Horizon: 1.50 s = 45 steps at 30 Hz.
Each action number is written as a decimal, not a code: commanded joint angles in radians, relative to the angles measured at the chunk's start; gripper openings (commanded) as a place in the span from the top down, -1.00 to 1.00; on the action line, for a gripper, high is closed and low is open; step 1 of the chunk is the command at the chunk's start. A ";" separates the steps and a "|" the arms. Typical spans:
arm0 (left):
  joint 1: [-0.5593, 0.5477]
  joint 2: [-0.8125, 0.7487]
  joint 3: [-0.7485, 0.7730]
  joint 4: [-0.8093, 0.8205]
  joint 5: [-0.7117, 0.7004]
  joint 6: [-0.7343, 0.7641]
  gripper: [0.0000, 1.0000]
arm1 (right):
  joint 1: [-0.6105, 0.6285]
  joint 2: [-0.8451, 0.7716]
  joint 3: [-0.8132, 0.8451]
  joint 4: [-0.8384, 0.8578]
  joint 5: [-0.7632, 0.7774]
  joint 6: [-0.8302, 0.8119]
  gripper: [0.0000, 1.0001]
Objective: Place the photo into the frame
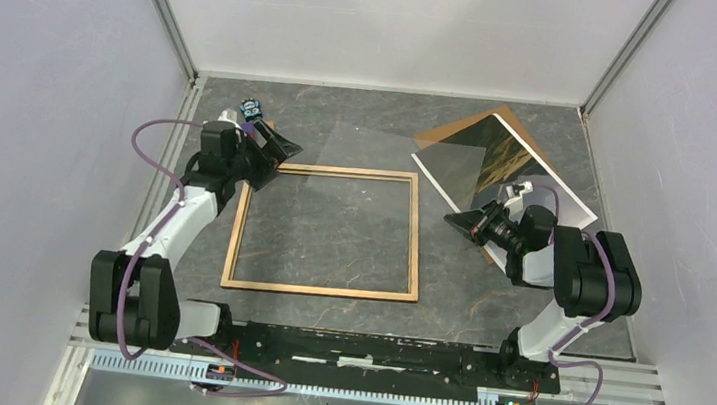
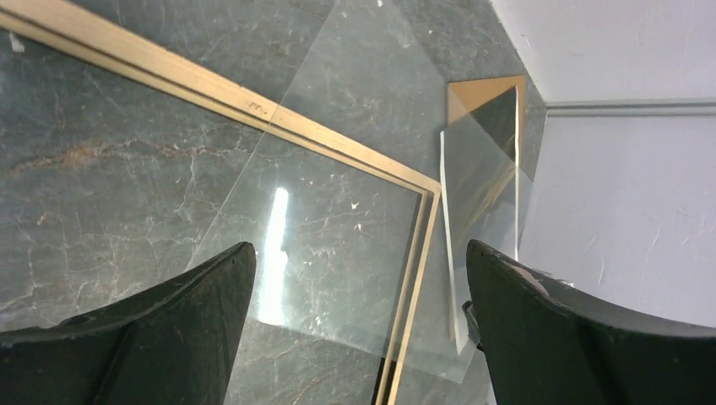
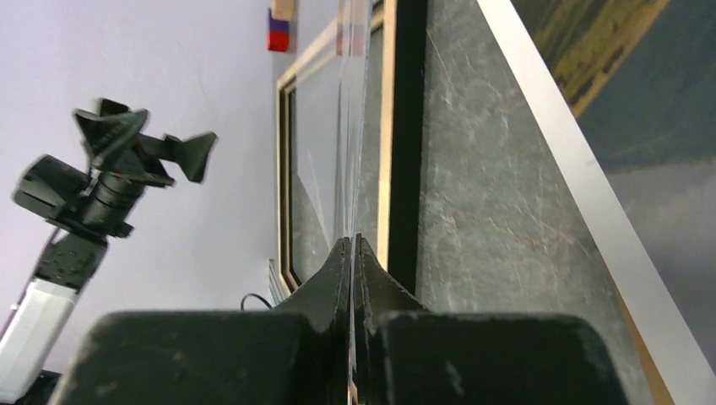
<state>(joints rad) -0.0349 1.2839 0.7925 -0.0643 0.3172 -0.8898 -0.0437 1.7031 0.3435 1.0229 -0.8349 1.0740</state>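
Fingers of right gripper [image 3: 351, 246] pinch clear pane [image 1: 389, 161] by edge, over light wooden rectangular frame [image 1: 320, 288]; left gripper [image 2: 359, 253] spread, empty. I see glossy white-bordered photo [image 1: 515, 159] just beyond right gripper, nearer this arm.

The left pincer [image 2: 359, 250] gapes wide along the bottom edge. On the grey counter [image 2: 101, 194], the frame [image 2: 194, 84] has a wooden rail running from upper left to a corner right of centre, overlapped by a clear pane [image 2: 355, 84]. At upper right, the photo [image 2: 477, 186] lies on a brown board [image 2: 473, 91].
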 commanded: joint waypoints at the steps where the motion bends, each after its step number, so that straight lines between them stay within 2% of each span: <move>1: -0.018 -0.045 0.094 -0.072 -0.019 0.117 -1.00 | 0.006 -0.053 0.026 -0.179 -0.077 -0.127 1.00; 9: -0.071 -0.057 0.233 -0.263 -0.169 0.341 -1.00 | 0.037 -0.117 0.013 -0.095 -0.120 -0.023 1.00; 16: -0.105 -0.108 0.307 -0.280 -0.136 0.319 -1.00 | 0.136 -0.247 0.034 -0.042 -0.100 0.101 1.00; 25: -0.169 -0.183 0.491 -0.292 -0.088 0.295 -1.00 | 0.274 -0.409 0.232 -0.355 -0.007 0.021 1.00; 30: -0.181 -0.228 0.520 -0.290 -0.067 0.293 -1.00 | 0.353 -0.448 0.336 -0.440 0.057 0.015 1.00; 39: -0.189 -0.312 0.605 -0.345 -0.093 0.324 -1.00 | 0.551 -0.378 0.519 -0.445 0.141 0.056 1.00; 45: -0.189 -0.330 0.645 -0.407 -0.107 0.348 -1.00 | 0.637 -0.355 0.603 -0.429 0.204 0.095 1.00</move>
<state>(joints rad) -0.2214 0.9741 1.3861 -0.4286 0.2192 -0.6067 0.5571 1.3483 0.8680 0.5327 -0.6994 1.1336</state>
